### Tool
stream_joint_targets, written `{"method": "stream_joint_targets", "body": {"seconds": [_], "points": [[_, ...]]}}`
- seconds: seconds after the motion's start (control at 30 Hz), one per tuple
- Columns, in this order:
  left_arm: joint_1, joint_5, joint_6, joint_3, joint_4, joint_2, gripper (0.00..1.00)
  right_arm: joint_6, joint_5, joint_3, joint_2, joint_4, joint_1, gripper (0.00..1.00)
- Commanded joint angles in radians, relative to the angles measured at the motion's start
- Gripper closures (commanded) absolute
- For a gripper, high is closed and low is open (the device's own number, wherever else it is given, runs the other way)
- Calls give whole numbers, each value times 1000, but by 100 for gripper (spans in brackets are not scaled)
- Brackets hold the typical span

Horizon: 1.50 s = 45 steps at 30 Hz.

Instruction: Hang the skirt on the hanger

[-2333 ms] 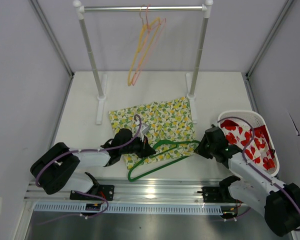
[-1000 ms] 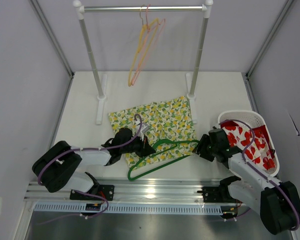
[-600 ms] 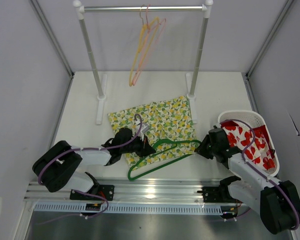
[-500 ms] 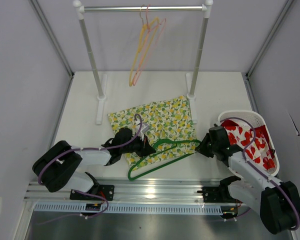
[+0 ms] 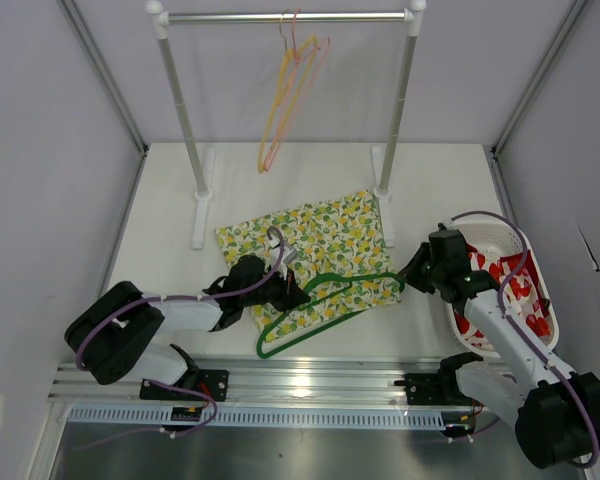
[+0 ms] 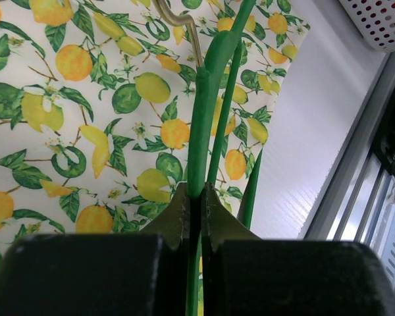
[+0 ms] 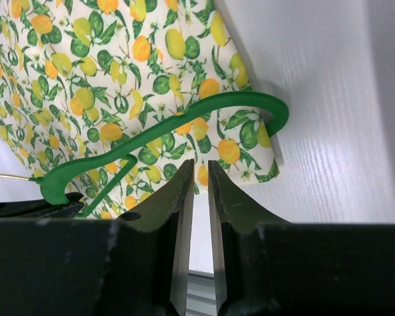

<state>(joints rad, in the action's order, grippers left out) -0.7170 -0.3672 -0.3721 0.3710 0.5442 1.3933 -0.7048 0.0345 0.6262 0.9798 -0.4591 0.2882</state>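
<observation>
The lemon-print skirt (image 5: 315,238) lies flat on the table in front of the rack. The green hanger (image 5: 325,310) lies across its near edge, its right end over the skirt's near right corner. My left gripper (image 5: 293,293) is shut on the hanger near its neck; in the left wrist view the green bar (image 6: 199,131) runs between the closed jaws (image 6: 195,187) above the skirt (image 6: 85,99). My right gripper (image 5: 412,272) hovers by the hanger's right end. In the right wrist view it (image 7: 201,164) is empty with a narrow gap, just short of the skirt (image 7: 118,66) and hanger (image 7: 184,112).
A clothes rack (image 5: 290,17) stands at the back with yellow and pink hangers (image 5: 290,90) on its rail; its feet (image 5: 383,200) flank the skirt. A white basket (image 5: 515,240) holding red-flowered cloth stands at the right, under my right arm.
My right gripper has risen and drawn back to the right, off the hanger's right end. That end and the skirt's corner have shifted slightly right. My left gripper has kept its hold.
</observation>
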Motion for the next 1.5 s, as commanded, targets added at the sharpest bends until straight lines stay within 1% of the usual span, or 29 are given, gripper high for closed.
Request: {"method": "stream_joint_targets", "body": {"seconds": [0.0,0.03,0.1,0.13,0.17,0.2,0.3,0.33,0.5,0.57,0.77,0.83,0.9,0.93,1.0,1.1,1.2,1.47], "points": [[11,112,91,3,-49,9,100,34,11,41,-13,-39,-30,80],[11,119,93,5,-52,13,100,37,22,41,-12,-41,-44,79],[11,114,93,3,-47,16,100,44,57,37,-3,-36,-44,73],[11,114,91,3,-44,16,100,44,70,11,-3,-29,-34,66],[11,111,90,8,-43,15,100,35,73,-6,-4,-7,-24,63],[11,111,90,2,-43,13,100,30,65,-25,-6,2,-18,58],[11,106,90,2,-47,13,100,22,67,-98,-7,46,-9,47],[11,103,90,0,-49,10,100,22,62,-115,-9,69,-9,46],[11,99,90,2,-46,13,100,33,44,-178,23,112,-12,44],[10,97,88,0,-46,13,100,33,50,-200,36,157,-12,44],[11,96,88,0,-41,15,100,19,82,-229,146,302,-6,43],[10,96,87,2,-41,18,100,-2,79,-235,157,329,-3,52],[11,96,87,2,-40,18,100,-8,64,-230,149,329,-3,57],[11,97,85,0,-39,16,100,-15,56,-220,137,312,-1,63],[10,96,87,0,-41,16,100,-16,28,-203,117,263,-3,79],[10,106,85,0,-40,18,100,-4,15,-157,82,206,-4,87],[11,114,81,0,-30,29,100,24,13,-85,56,114,-20,90],[11,123,58,-15,34,56,100,54,31,24,72,13,-53,91]]}}
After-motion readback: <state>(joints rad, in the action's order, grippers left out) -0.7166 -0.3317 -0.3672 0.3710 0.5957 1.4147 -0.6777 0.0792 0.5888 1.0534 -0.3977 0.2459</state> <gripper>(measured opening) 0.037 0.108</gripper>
